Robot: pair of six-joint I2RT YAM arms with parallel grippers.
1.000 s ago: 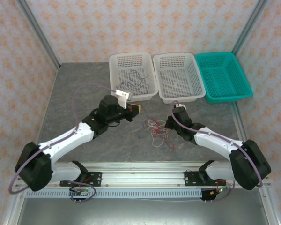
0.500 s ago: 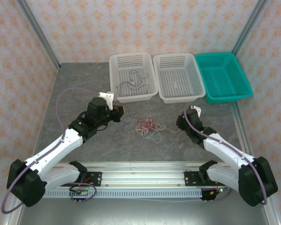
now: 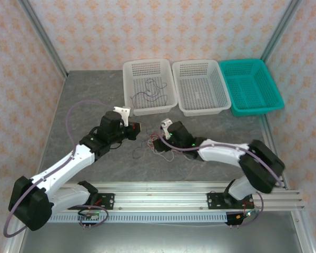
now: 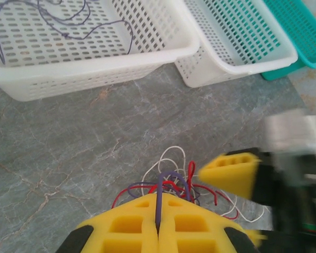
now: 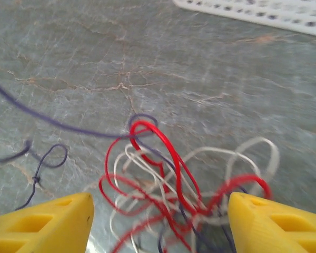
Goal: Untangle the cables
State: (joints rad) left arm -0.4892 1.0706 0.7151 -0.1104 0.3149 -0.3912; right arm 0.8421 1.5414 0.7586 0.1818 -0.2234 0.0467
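So the left gripper (image 4: pixel 158 206) is pinching the purple cable (image 4: pixel 175 174), the right gripper (image 5: pixel 160 204) sits spread open over the red-white tangle (image 5: pixel 171 168), and next it probably needs to grab that clump and pull.

Overhead rear view; wrist close-ups on cables (image 5: pixel 171 154)

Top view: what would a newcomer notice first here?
The tangle of red, white and purple cables lies in the middle of the grey table. The left hand is shut on a purple strand of it, while the right hand hangs open right over it. At the far edge, the left white basket already holds one purple cable.
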